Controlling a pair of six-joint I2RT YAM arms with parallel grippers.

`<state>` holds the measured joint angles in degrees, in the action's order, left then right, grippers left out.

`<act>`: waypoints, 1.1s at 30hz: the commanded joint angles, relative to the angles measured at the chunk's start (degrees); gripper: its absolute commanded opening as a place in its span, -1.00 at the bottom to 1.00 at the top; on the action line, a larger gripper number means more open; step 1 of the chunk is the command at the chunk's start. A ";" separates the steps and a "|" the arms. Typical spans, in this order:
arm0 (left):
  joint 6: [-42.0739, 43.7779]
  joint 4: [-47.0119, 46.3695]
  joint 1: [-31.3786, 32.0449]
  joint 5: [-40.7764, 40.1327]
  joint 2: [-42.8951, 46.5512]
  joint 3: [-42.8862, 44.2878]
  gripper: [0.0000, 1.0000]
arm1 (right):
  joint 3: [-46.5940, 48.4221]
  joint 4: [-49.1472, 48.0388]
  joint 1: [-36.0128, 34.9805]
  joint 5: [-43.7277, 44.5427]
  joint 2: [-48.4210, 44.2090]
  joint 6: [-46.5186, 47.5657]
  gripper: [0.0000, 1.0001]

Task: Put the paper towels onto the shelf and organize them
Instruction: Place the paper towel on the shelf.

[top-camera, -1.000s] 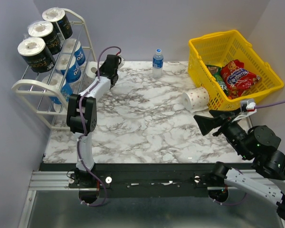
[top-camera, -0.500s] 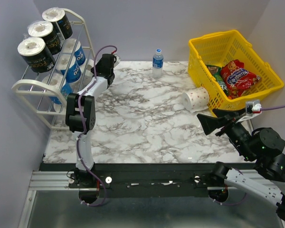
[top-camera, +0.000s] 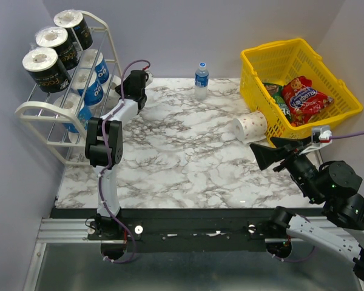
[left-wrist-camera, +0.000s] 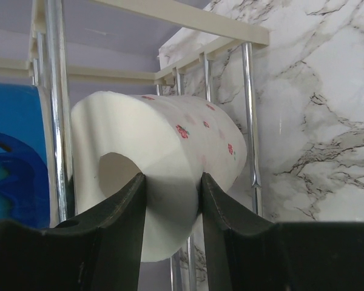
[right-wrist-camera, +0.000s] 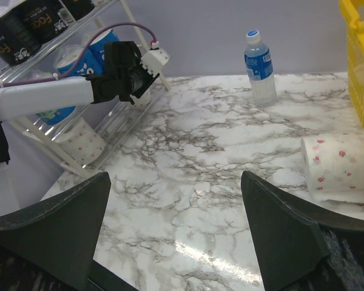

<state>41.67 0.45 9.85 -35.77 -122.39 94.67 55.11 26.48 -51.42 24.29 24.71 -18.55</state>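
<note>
Left wrist view: the left gripper (left-wrist-camera: 171,182) is closed on the near end of a white dotted roll (left-wrist-camera: 194,142) and pinches it tight. The roll stands on its end, tilted a little. Its long way runs down from the gripper. The roll is right up against the thin bars of the shelf (left-wrist-camera: 249,121). A blue roll (left-wrist-camera: 12,157) sits just to the left of the gripper, behind a bar. I cannot tell if the dotted roll rests on the bars yet.

One loose roll (right-wrist-camera: 340,163) lies on the table (top-camera: 188,151), near the yellow basket (top-camera: 255,66). It is ahead and to the right of the right gripper (right-wrist-camera: 175,182), with its long way going side to side. The right gripper is wide open and holds nothing. The right arm is much nearer to this roll, so I think it goes next.

A second ago the left gripper was farther from the shelf. It has moved in close. The loose roll has not moved.
</note>
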 commanded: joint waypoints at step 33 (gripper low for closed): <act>8.95 -13.72 -2.03 -9.93 -3.12 -0.45 0.38 | -3.43 -2.31 0.00 3.13 -1.07 0.53 0.95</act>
<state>46.50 -7.73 8.16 -40.73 -125.58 94.06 52.66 25.30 -51.42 25.91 24.47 -18.37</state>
